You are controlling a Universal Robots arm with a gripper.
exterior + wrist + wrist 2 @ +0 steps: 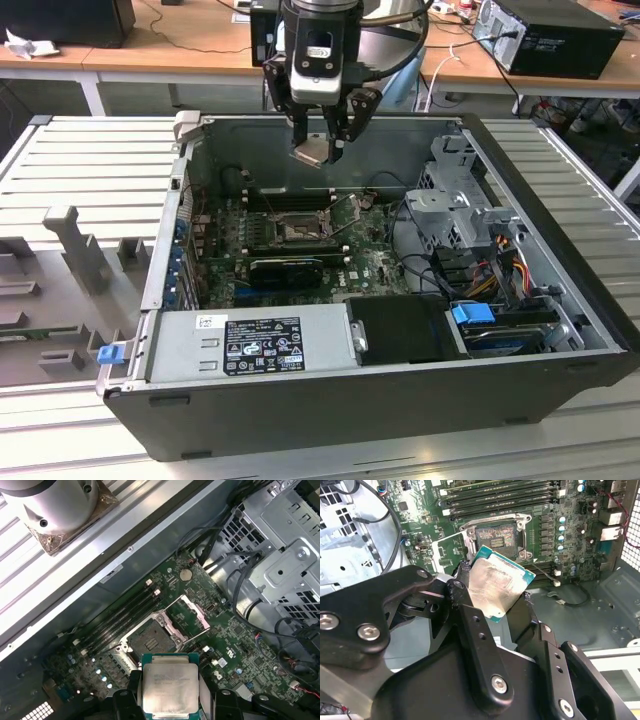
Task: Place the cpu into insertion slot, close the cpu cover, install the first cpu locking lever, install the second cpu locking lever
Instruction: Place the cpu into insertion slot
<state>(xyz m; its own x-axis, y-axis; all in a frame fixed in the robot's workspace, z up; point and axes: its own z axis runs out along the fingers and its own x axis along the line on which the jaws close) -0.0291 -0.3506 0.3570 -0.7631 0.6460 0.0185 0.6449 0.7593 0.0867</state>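
Presently pinching the cpu point(495, 587) by opposite edges in the hand point(322, 145), metal top bare, hanging well above the insertion slot point(150, 642), with the cpu cover point(189, 614) standing open, leaving pins reachable.

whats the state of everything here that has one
cpu, held between the fingers, above the board
gripper, shut on the cpu
insertion slot, empty, pin field exposed
cpu cover, swung open beside the slot
computer case, side open
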